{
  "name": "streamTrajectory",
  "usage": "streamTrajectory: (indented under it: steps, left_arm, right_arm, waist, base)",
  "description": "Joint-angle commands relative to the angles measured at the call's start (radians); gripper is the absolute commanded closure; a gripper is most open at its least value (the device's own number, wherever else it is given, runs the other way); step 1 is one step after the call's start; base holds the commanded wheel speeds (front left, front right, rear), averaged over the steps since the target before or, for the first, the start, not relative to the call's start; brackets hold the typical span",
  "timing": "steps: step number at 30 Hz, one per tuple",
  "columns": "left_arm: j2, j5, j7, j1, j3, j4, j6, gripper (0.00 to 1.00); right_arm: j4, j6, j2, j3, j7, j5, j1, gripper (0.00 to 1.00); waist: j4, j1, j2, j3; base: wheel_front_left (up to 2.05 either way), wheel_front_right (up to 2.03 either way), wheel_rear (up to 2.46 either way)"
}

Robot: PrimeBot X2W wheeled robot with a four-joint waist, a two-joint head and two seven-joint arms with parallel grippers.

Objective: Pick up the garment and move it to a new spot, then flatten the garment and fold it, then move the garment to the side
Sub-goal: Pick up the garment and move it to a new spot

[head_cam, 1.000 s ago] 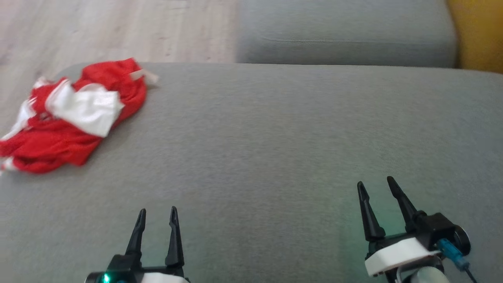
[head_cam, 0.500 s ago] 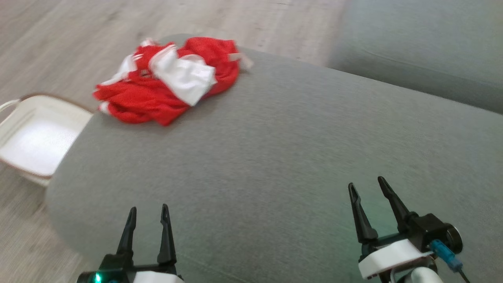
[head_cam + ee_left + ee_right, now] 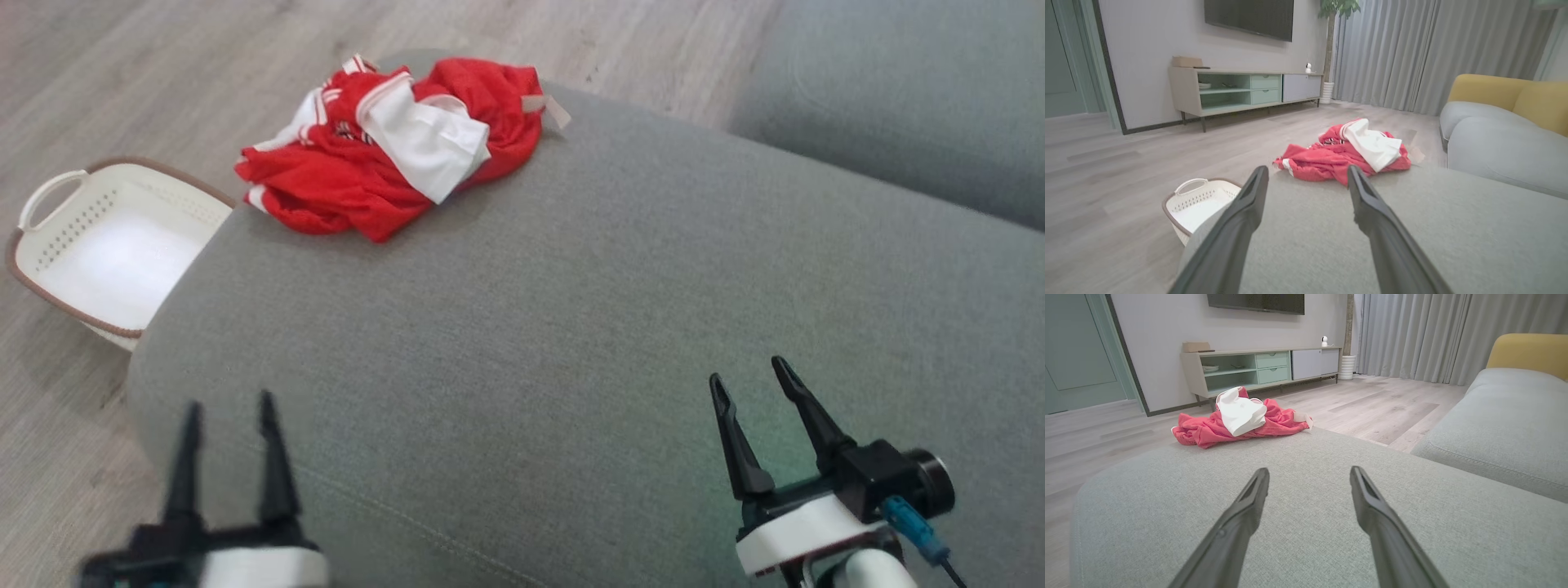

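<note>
- red-and-white jersey [image 3: 392, 147] lies crumpled at the far left corner of the grey sofa cushion [image 3: 571, 327];
- white perforated laundry basket [image 3: 77, 224] stands on the wooden floor [image 3: 163, 65], just beside the cushion's left edge;
- left gripper [image 3: 229, 402], blurred, and right gripper [image 3: 747, 369] hover near the cushion's front, jaws apart, well away from the jersey;
- second grey cushion [image 3: 898, 98] at upper right.

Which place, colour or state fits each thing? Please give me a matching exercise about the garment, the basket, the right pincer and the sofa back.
1 garment
2 basket
3 right pincer
4 sofa back

A yellow
B open, holding nothing
C crumpled on the grey cushion
D on the floor

Pairs: 1-C, 2-D, 3-B, 4-A
</note>
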State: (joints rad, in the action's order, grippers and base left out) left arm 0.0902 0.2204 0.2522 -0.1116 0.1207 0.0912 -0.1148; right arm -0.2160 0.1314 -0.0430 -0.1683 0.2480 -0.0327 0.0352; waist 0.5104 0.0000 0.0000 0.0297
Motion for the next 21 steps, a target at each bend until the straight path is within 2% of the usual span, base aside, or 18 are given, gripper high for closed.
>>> streamTrajectory:
  steps: [1,5,11,14,15,16,18,21]
  left_arm:
    - [0.022,0.006,0.010,0.042,-0.057,-0.064,-0.009,0.00]
    - [0.085,0.008,-0.016,0.122,-0.127,-0.181,-0.024,0.00]
    - [0.260,0.036,-0.121,0.400,-0.242,-0.247,0.009,0.00]
    - [0.343,0.047,-0.180,0.567,-0.258,-0.196,0.041,0.00]
    - [0.343,0.047,-0.180,0.567,-0.258,-0.196,0.041,0.00]
    - [0.370,0.072,-0.218,0.676,-0.256,-0.132,0.061,0.00]
    - [0.410,0.054,-0.248,0.766,-0.236,-0.059,0.078,0.00]
    - [0.402,0.083,-0.290,0.875,-0.212,0.056,0.096,0.00]
  right_arm:
    - [0.046,-0.001,-0.007,-0.023,0.014,0.019,-0.030,0.00]
    - [0.088,-0.001,-0.007,-0.012,0.008,0.059,-0.056,0.00]
    - [0.179,-0.001,-0.007,-0.001,-0.045,0.129,-0.115,0.00]
    - [0.220,-0.001,-0.007,0.002,-0.074,0.161,-0.148,0.00]
    - [0.220,-0.001,-0.007,0.002,-0.074,0.161,-0.148,0.00]
    - [0.245,-0.001,-0.007,0.006,-0.090,0.181,-0.167,0.00]
    - [0.271,-0.001,-0.007,0.005,-0.104,0.194,-0.186,0.00]
    - [0.312,-0.001,-0.007,0.009,-0.116,0.207,-0.210,0.00]
  waist:
    - [-0.020,0.0000,0.0000,0.031]
    - [-0.051,0.0000,0.0000,0.097]
    - [-0.119,0.0000,0.0000,0.229]
    - [-0.158,0.0000,0.0000,0.298]
    - [-0.158,0.0000,0.0000,0.298]
    - [-0.180,0.0000,0.0000,0.339]
    - [-0.204,0.0000,0.0000,0.381]
    - [-0.233,0.0000,0.0000,0.432]
  base:
    - [0.00,0.00,0.00]
    - [0.00,0.00,0.00]
    - [0.00,0.00,0.00]
    - [0.00,0.00,0.00]
    - [0.00,0.00,0.00]
    - [0.00,0.00,0.00]
    - [0.00,0.00,0.00]
    - [0.00,0.00,0.00]
